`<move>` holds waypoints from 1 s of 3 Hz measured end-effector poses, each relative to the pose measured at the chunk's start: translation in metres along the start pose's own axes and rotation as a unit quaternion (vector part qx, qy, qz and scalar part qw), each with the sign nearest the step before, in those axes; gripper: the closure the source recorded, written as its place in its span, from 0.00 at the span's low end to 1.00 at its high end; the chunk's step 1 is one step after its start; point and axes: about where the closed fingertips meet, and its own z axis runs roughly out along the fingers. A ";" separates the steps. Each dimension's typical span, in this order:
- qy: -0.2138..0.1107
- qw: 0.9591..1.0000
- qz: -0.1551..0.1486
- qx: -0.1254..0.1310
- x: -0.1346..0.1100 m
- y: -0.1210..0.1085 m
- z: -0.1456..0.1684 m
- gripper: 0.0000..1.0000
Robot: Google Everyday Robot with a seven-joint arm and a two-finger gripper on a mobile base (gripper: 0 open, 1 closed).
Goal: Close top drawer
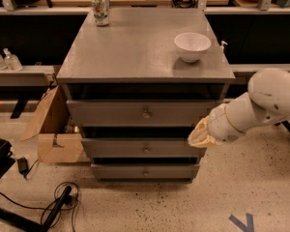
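Top drawer (111, 113): uppermost of three in the grey painted cabinet (135, 57). It has a wide flat front with a small round metal knob (146, 114) at centre. The front stands forward of the cabinet frame with a dark gap above it. The interior is in shadow, so I can't tell the contents.

Gripper (199, 135): cream-coloured and tapered, on a smooth white rounded arm (266, 103) coming in from the right. It sits at the right end of the middle drawer (116, 148), just below the top drawer's right corner. Clenched or released: clenched.

On the cabinet top:
- a glossy white round bowl (192, 46) at front right, showing its white inside and outer wall
- a can (101, 9) at back left

An open cardboard box (53, 129) sits on the speckled floor (241, 197), just left of the cabinet.
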 end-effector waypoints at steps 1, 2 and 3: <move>0.021 0.998 -0.054 0.040 -0.034 -0.023 -0.102 1.00; 0.019 0.994 -0.074 0.078 -0.054 -0.042 -0.164 1.00; 0.018 0.993 -0.077 0.083 -0.057 -0.045 -0.167 0.82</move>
